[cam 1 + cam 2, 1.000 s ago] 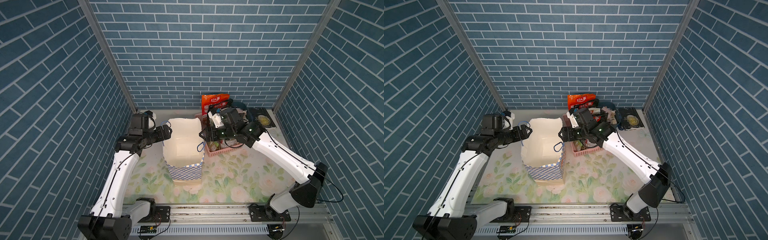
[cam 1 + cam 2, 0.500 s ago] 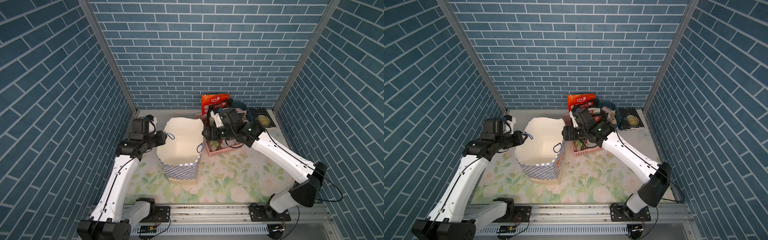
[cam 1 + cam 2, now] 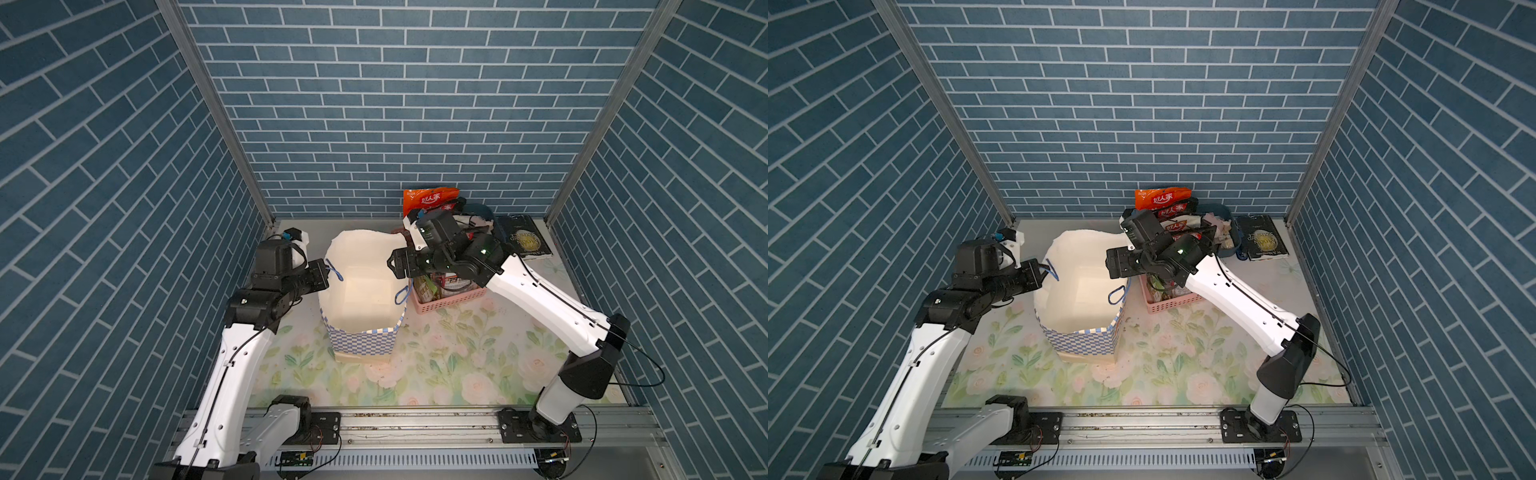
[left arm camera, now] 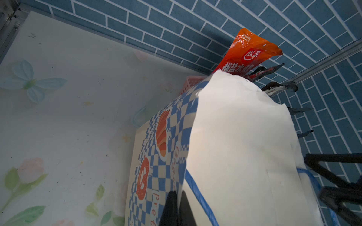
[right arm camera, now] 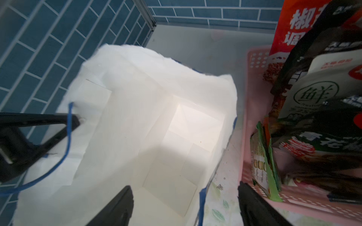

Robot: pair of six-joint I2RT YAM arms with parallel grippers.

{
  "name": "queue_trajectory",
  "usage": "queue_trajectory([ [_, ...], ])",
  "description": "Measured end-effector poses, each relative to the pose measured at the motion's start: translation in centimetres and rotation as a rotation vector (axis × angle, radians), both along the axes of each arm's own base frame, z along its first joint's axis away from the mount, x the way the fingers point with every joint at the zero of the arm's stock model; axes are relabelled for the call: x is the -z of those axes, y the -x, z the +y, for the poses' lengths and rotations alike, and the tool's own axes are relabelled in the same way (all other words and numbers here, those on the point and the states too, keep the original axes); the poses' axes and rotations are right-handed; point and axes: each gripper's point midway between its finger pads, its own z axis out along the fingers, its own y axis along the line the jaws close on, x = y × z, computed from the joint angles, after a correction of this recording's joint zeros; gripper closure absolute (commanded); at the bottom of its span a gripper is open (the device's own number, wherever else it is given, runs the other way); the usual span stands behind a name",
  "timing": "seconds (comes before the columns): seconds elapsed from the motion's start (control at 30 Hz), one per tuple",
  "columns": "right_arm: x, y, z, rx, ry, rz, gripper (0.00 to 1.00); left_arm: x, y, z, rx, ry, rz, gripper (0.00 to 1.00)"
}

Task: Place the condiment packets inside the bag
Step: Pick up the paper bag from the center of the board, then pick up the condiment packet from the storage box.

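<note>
The bag (image 3: 361,340) (image 3: 1084,340) stands open on the floral mat, checkered outside and white inside (image 5: 137,117). My left gripper (image 3: 326,272) (image 3: 1042,270) (image 4: 177,192) is shut on the bag's left rim (image 4: 235,137), beside its blue cord handle. My right gripper (image 3: 395,266) (image 3: 1113,264) (image 5: 184,185) is open over the bag's right rim, one finger above the inside and one outside by the basket. The condiment packets (image 3: 430,199) (image 3: 1163,197) (image 4: 248,54) (image 5: 313,97) stand upright in the pink basket, orange-red, black and green.
The pink basket (image 3: 453,301) (image 3: 1167,305) (image 5: 252,97) sits right against the bag's right side. Behind it are a blue tub (image 3: 1229,216) and a black book (image 3: 525,243) (image 3: 1264,239) near the back right corner. Brick walls close in three sides.
My left gripper has gone from open to shut on the bag's left rim, which shifted slightly. The right gripper has moved left over the right rim and opened a little wider.
</note>
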Motion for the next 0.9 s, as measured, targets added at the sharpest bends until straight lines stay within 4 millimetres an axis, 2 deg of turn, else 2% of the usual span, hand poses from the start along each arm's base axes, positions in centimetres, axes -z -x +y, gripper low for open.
queue_trajectory([
  [0.13,2.8,-0.7,-1.5,0.057,0.142,0.029,0.14,-0.4,0.1,0.3,-0.021,0.002,-0.011,1.00],
  [0.23,3.1,-1.0,-2.8,0.090,0.198,0.025,0.14,-0.4,0.1,0.5,-0.032,-0.004,-0.014,1.00],
  [0.43,1.7,-1.1,-2.6,0.080,0.166,-0.006,0.09,-0.3,0.0,0.7,-0.043,-0.014,-0.014,1.00],
  [0.5,0.3,-1.1,-2.2,0.056,0.110,-0.044,0.07,-0.2,-0.1,0.9,-0.049,-0.020,-0.013,1.00],
  [0.6,-2.5,-1.1,-2.8,0.055,0.025,-0.100,0.09,-0.1,-0.1,1.1,-0.060,-0.029,-0.010,1.00],
  [0.67,-4.8,-1.6,-4.5,0.084,-0.038,-0.134,0.10,-0.1,-0.2,1.2,-0.067,-0.034,-0.010,1.00],
  [0.73,-6.8,-3.1,-7.7,0.156,-0.083,-0.164,0.12,-0.3,-0.2,1.4,-0.076,-0.040,-0.011,1.00],
  [0.83,-8.2,-5.7,-12.9,0.279,-0.098,-0.192,0.12,-0.7,-0.3,1.8,-0.094,-0.052,-0.020,1.00],
  [0.9,-8.3,-7.1,-15.2,0.327,-0.072,-0.214,0.11,-0.8,-0.4,2.0,-0.105,-0.060,-0.024,1.00],
])
